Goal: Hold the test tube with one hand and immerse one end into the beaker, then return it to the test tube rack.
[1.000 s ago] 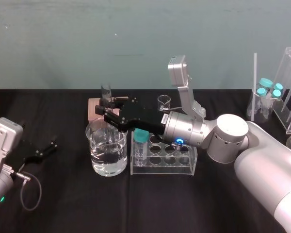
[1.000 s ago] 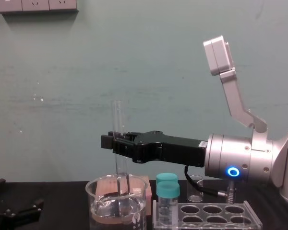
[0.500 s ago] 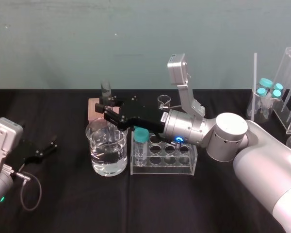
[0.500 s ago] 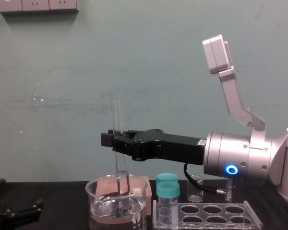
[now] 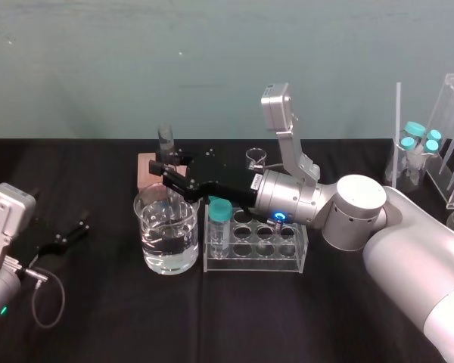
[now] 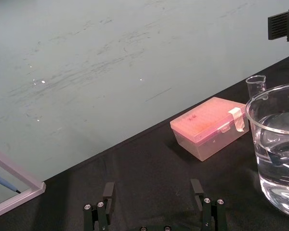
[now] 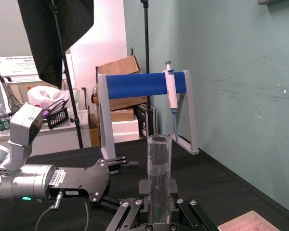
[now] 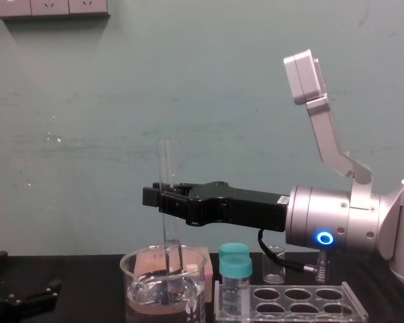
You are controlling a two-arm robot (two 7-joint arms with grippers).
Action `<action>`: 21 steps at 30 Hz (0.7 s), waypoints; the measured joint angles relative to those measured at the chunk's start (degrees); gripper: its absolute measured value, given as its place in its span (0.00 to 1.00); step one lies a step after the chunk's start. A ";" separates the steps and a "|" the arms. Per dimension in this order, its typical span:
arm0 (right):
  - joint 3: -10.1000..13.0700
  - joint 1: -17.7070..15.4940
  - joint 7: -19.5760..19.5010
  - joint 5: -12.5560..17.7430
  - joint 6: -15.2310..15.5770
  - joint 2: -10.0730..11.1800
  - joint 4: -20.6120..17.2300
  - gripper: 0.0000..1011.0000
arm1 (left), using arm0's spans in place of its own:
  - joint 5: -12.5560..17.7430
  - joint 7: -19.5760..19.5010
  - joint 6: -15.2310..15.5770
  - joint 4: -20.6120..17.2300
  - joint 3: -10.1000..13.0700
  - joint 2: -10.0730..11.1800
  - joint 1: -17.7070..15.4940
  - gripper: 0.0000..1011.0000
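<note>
A: Now, how do things stand, left to right?

B: Your left pincer (image 5: 69, 234) lies parked at the far left of the table (image 5: 121, 325), fingers apart, well clear of the work. The beaker (image 5: 166, 236), part full of water, stands just left of the rack (image 5: 255, 248). Your right pincer (image 8: 161, 199) reaches in from the right above the beaker, clamped on the tube (image 8: 165, 161) about midway up. The tube hangs upright with its lower end inside the beaker. I judge it at or just under the water, but I cannot tell for sure.

A: So how do I do the dip well?

B: Lower straight down, slowly, with the tube plumb and in the middle of the beaker, off the glass wall and short of the bottom. Once the end is plainly wet, lift until it clears the rim before you carry it right.

A: What's in the way?

B: A pink box (image 5: 145, 168) sits behind the beaker; it's no bother if you move vertically. The real obstacle is the capped vial (image 5: 220, 225) at the rack's left end, just beside the beaker and right on your path. Carry the tube over its cap and pick a free hole further right. A small beaker (image 5: 256, 159) stands behind the rack, near your wrist.
</note>
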 joint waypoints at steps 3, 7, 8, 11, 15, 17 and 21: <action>0.08 0.12 0.09 -0.04 -0.03 -0.08 0.16 0.22 | 0.00 0.00 0.00 0.00 0.00 0.00 0.00 0.99; 0.18 0.27 0.24 -0.09 -0.16 -0.19 0.43 0.22 | 0.00 0.00 0.00 0.00 0.00 0.00 0.00 0.99; 0.20 0.28 0.28 -0.10 -0.18 -0.21 0.46 0.22 | 0.00 0.00 0.00 0.00 0.00 0.00 0.00 0.99; 0.23 0.32 0.43 -0.16 -0.23 -0.24 0.56 0.22 | 0.00 0.00 0.00 0.00 0.00 0.00 0.00 0.99; 0.26 0.51 0.55 -0.27 -0.36 -0.44 0.93 0.22 | 0.00 0.00 0.00 0.00 0.00 0.00 0.00 0.99; 0.27 0.55 0.57 -0.31 -0.39 -0.48 1.02 0.22 | 0.00 0.00 0.00 0.00 0.00 0.00 0.00 0.99; 0.33 0.58 0.61 -0.35 -0.41 -0.53 1.10 0.22 | 0.00 0.00 0.00 0.00 0.00 0.00 0.00 0.99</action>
